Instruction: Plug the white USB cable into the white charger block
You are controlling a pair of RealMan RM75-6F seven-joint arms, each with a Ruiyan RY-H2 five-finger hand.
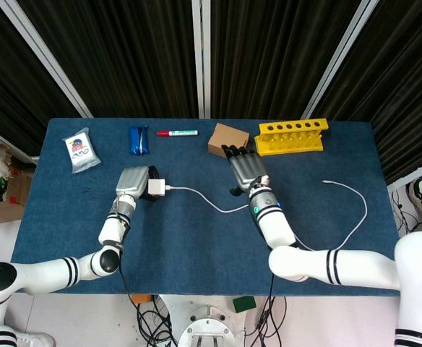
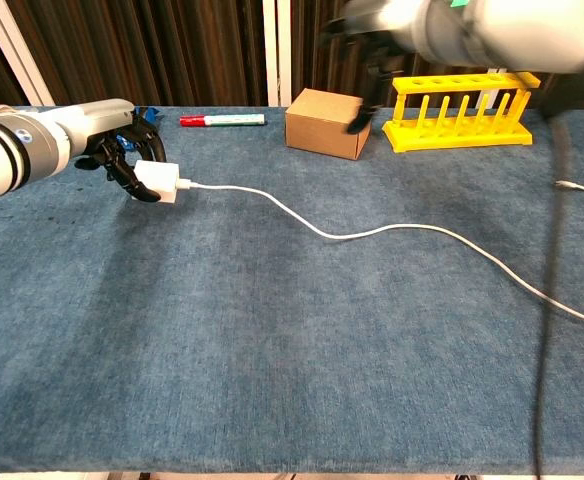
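Note:
My left hand (image 1: 132, 182) (image 2: 112, 150) grips the white charger block (image 1: 155, 189) (image 2: 157, 182) just above the blue table, left of centre. The white USB cable (image 1: 204, 200) (image 2: 372, 235) is plugged into the block's right face. From there it trails right across the table and loops round to a loose end (image 1: 327, 184) (image 2: 569, 187) at the far right. My right hand (image 1: 246, 170) (image 2: 372, 30) hovers near the middle, raised, with its fingers spread and nothing in them. It is clear of the cable.
Along the back stand a cardboard box (image 1: 226, 139) (image 2: 323, 122), a yellow tube rack (image 1: 291, 136) (image 2: 462, 108), a red marker (image 1: 177, 133) (image 2: 222, 119), a blue packet (image 1: 139, 139) and a white snack bag (image 1: 79, 150).

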